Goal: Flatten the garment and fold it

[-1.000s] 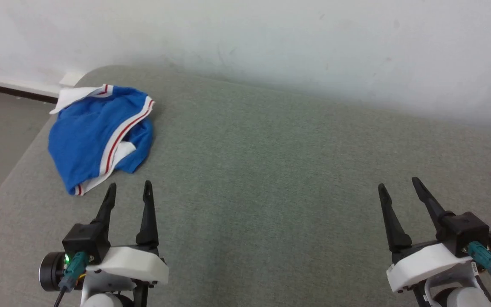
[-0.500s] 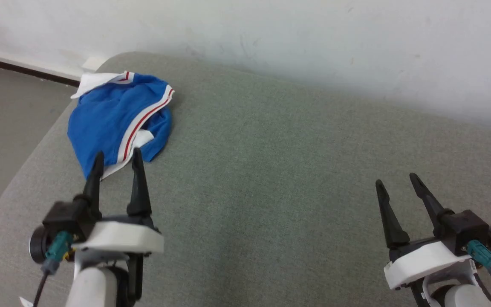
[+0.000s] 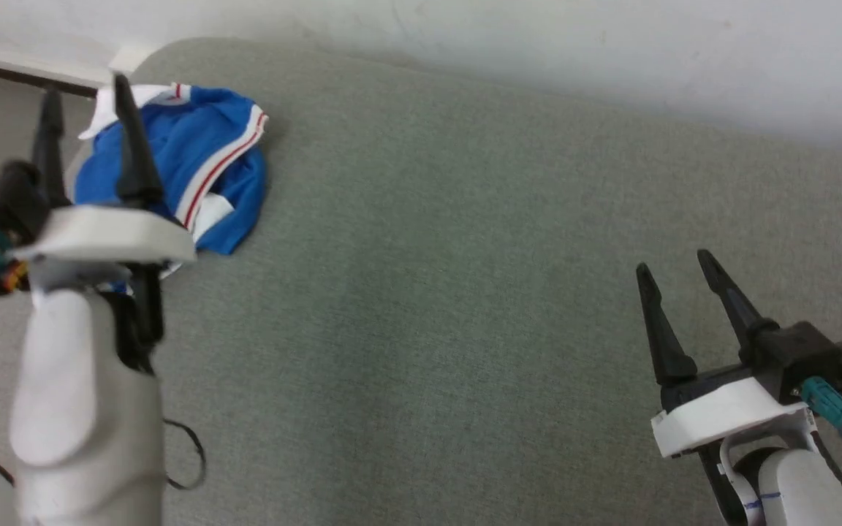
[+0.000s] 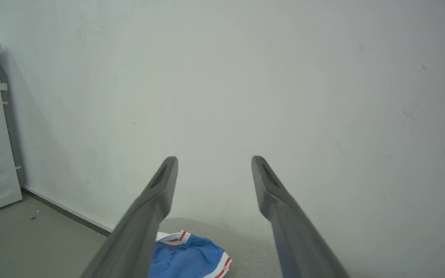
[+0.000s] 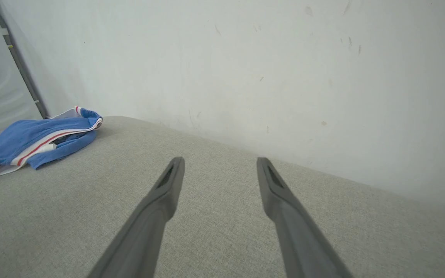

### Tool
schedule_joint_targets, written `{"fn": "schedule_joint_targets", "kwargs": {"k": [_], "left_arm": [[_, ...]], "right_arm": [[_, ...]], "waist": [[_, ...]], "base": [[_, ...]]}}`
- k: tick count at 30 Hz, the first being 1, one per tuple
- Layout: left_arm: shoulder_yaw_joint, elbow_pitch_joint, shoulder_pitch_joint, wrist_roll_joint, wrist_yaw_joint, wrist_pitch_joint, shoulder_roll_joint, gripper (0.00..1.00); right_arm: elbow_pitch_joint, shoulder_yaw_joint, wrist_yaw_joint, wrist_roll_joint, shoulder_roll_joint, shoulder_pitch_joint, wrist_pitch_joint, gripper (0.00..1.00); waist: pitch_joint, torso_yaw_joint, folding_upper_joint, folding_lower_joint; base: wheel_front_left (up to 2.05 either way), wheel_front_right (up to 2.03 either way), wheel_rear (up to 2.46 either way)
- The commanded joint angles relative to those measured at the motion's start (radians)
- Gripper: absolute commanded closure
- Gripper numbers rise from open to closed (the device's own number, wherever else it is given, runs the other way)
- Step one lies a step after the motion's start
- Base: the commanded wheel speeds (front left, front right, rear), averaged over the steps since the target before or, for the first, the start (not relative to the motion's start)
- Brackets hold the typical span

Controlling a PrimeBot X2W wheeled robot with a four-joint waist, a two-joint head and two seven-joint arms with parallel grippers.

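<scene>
Nearest us, at about four o'clock in the head view, our right gripper (image 3: 672, 264) hovered well above the grey-green woven fabric surface (image 3: 428, 256), its two long dark fingers spread apart and holding nothing. At about nine o'clock our left gripper (image 3: 85, 88) stood lifted on its pale forearm (image 3: 77, 394), its fingers likewise parted and empty, pointing toward eleven o'clock. Farther off, at about ten o'clock and near the rounded far-left corner of the surface, lay the bright blue jersey garment (image 3: 205, 135), a T-shirt with white sleeve ends and white-and-red stripe trim. It was crumpled in a loose heap with no print showing. In the left wrist view it sat low at six o'clock, beneath the open fingers and not between them, so we judged that arm to be above it and clear of it. Beyond the shirt rose the plain white wall (image 3: 538, 44). We judged the task barely begun: nothing was grasped, nothing spread flat and no fold made, so the pick-up, the flattening and every fold were yet to do.
</scene>
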Motion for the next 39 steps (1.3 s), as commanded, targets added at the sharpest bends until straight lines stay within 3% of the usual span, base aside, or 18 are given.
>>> {"fn": "schedule_joint_targets", "kwargs": {"k": [1, 7, 13, 30, 31, 32, 33, 34, 39], "left_arm": [[0.008, 0.015, -0.031, -0.009, -0.006, -0.006, 0.014, 0.00], [0.022, 0.241, -0.222, -0.019, -0.036, 0.069, 0.136, 0.00], [0.048, 0.448, -0.352, -0.079, -0.069, 0.229, 0.217, 0.00], [0.092, 0.848, -0.467, -0.230, -0.094, 0.783, 0.321, 0.00], [0.096, 0.863, -0.469, -0.239, -0.095, 0.805, 0.322, 0.14], [0.099, 0.875, -0.472, -0.248, -0.096, 0.825, 0.322, 0.59], [0.101, 0.884, -0.476, -0.255, -0.098, 0.839, 0.324, 0.95], [0.100, 0.882, -0.474, -0.257, -0.099, 0.843, 0.325, 1.00], [0.078, 0.814, -0.476, -0.227, -0.084, 0.756, 0.341, 1.00]], "right_arm": [[-0.005, 0.003, -0.001, -0.005, 0.001, -0.016, 0.000, 0.00], [-0.015, 0.009, -0.001, -0.008, -0.005, -0.048, 0.000, 0.00], [-0.028, 0.033, -0.001, 0.005, -0.019, -0.087, 0.003, 0.00], [-0.016, 0.087, -0.001, 0.052, -0.043, -0.167, -0.040, 0.00], [-0.014, 0.090, -0.001, 0.053, -0.043, -0.170, -0.045, 0.00], [-0.010, 0.092, -0.001, 0.055, -0.042, -0.172, -0.049, 0.00], [-0.007, 0.094, -0.001, 0.058, -0.041, -0.174, -0.052, 0.00], [-0.003, 0.095, -0.001, 0.059, -0.041, -0.175, -0.055, 0.00], [0.019, 0.096, -0.001, 0.057, -0.038, -0.174, -0.067, 0.00]], "waist": [[0.049, -0.033, 0.0000, -0.0002], [0.133, -0.066, 0.0000, -0.0002], [0.226, -0.098, 0.0000, -0.0002], [0.381, -0.135, 0.0000, -0.0002], [0.383, -0.135, 0.0000, -0.0002], [0.383, -0.135, 0.0000, -0.0002], [0.383, -0.134, 0.0000, -0.0002], [0.378, -0.134, 0.0000, -0.0002], [0.332, -0.136, 0.0000, -0.0002]], "base": [[0.00, 0.00, 0.00], [0.00, 0.00, 0.00], [0.00, 0.00, 0.00], [0.00, 0.00, 0.00], [0.00, 0.00, 0.00], [0.00, 0.00, 0.00], [0.00, 0.00, 0.00], [0.00, 0.00, 0.00], [0.00, 0.00, 0.00]]}}
